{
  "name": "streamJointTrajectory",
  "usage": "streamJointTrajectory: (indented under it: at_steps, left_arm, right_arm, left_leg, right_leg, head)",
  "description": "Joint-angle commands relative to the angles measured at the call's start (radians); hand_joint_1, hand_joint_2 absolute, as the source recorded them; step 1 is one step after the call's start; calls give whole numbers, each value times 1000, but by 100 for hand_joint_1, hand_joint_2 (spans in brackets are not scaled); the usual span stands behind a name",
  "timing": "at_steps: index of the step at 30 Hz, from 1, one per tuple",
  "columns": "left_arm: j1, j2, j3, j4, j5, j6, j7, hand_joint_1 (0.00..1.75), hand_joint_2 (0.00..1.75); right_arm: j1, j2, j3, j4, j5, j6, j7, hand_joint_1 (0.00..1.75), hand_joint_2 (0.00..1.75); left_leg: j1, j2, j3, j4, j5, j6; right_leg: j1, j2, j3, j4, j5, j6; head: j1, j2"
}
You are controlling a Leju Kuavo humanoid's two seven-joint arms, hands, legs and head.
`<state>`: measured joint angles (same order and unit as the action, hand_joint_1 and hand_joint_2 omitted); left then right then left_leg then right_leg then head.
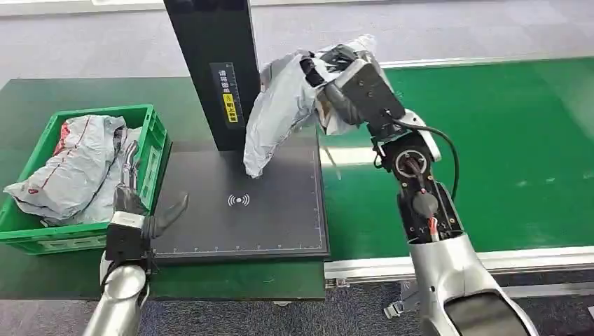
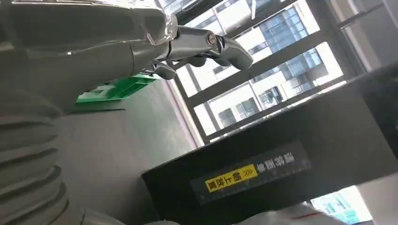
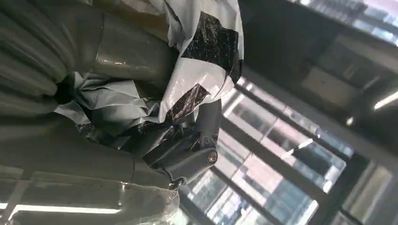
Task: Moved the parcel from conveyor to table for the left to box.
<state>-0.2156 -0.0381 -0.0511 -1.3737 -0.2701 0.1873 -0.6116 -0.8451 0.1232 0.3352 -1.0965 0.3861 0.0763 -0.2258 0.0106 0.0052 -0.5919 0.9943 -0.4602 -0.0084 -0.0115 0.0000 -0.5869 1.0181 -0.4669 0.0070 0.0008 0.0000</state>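
One parcel [image 1: 280, 112] gripped in our right hand [image 1: 343, 80], left hand [image 1: 140, 210] fingers spread and empty; we should lower it flat onto the black surface [image 1: 280, 224] before releasing.

One held parcel [image 1: 280, 112], one green crate [image 1: 150, 150], two hands.

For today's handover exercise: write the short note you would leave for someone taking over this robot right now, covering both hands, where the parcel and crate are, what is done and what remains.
Right hand: grips the grey parcel, held up over the black scanner pad; its lower end hangs at the pad, contact unclear.
Left hand: holds nothing, fingers apart, between the green crate and the pad.
Done: parcel lifted off the green conveyor. The crate already holds bagged parcels.
Left: set the parcel down, release, then the left hand puts it in the crate.
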Motion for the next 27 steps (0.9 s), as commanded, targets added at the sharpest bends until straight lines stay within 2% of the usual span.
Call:
streamJointTrajectory:
  at_steps: [1, 6, 11, 12, 22, 27]
  left_arm:
    - [-36, 14, 104, -32, 10, -31, 54, 0, 175]
    - [-34, 6, 141, -48, 7, -49, 66, 0, 175]
    - [-51, 2, 143, -27, 7, -55, 63, 0, 175]
    - [-54, 0, 143, -23, 4, -57, 62, 0, 175]
    - [-57, -2, 144, -24, 2, -59, 63, 0, 175]
    - [-62, -7, 140, -10, -9, -67, 73, 0, 175]
  right_arm:
    - [-86, 110, 175, 297, -28, 33, 5, 175, 175]
    - [-80, 161, 228, 382, -65, 64, 1, 175, 175]
    - [-68, 177, 255, 422, -74, 69, 5, 175, 175]
    - [-71, 181, 263, 442, -84, 81, 15, 2, 175]
    - [-66, 186, 265, 460, -99, 94, 29, 0, 175]
    - [-61, 187, 194, 476, -231, 179, 27, 0, 175]
  left_leg:
    - [0, 4, 2, -1, -1, 0]
    - [0, 4, 1, -1, -1, 0]
    - [0, 1, 0, 0, 0, 0]
    - [0, 1, 1, -1, 0, 0]
    - [0, 0, 0, -1, 0, 0]
    - [0, -1, 0, -1, 0, 0]
  right_leg:
    - [0, 4, 0, -1, 1, -1]
    - [0, 4, 0, -1, 1, -1]
    - [0, 1, -1, 0, 0, 0]
    - [0, 1, 0, -1, 0, -1]
    - [0, 0, 0, -1, 0, -1]
    - [1, -1, 0, -2, 0, -1]
  head:
    - [0, 0]
    - [0, 0]
    - [0, 0]
    - [0, 0]
    - [0, 0]
    - [0, 0]
